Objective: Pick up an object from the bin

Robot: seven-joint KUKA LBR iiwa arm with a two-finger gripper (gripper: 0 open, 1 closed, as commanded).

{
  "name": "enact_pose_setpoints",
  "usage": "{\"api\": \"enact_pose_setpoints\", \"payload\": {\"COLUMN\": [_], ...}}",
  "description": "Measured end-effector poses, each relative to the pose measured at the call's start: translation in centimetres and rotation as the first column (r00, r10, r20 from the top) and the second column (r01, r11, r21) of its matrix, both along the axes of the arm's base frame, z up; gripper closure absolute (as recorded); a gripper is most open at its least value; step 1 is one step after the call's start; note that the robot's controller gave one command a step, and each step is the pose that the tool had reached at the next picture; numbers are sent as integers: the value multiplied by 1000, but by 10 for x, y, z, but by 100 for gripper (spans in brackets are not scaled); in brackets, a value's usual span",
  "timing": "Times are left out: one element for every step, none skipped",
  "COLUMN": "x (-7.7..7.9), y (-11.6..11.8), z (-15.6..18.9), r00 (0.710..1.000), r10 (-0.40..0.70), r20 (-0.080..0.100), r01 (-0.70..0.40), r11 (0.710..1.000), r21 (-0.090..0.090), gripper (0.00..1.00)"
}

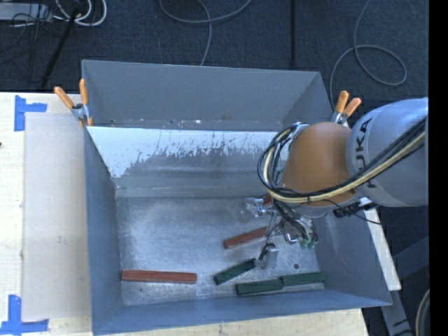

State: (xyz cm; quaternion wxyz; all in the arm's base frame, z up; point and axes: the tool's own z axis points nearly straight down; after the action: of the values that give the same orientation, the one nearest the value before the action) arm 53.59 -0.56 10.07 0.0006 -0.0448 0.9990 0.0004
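Observation:
My gripper (267,252) hangs low over the bin floor at the right of the middle. A short reddish-brown bar (244,239) lies just to its left, its right end close under the gripper. A dark green bar (234,272) lies tilted just below and left of the gripper. Whether the gripper touches either bar I cannot tell.
Two dark green bars lie end to end along the bin's near wall at the right. A long reddish-brown bar (159,276) lies flat at the near left. The arm with its orange cover and cables overhangs the bin's right side.

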Motion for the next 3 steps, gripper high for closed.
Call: {"api": "enact_pose_setpoints", "payload": {"x": [5,4,5], "y": [-12,-6,-7], "z": [-1,-32,-32], "r00": [997,994,995], "r10": [-79,-105,-104], "r20": [-1,-6,-3], "r01": [79,105,104], "r11": [997,995,995], "r21": [0,-1,-1], "gripper": [0,0,0]}}
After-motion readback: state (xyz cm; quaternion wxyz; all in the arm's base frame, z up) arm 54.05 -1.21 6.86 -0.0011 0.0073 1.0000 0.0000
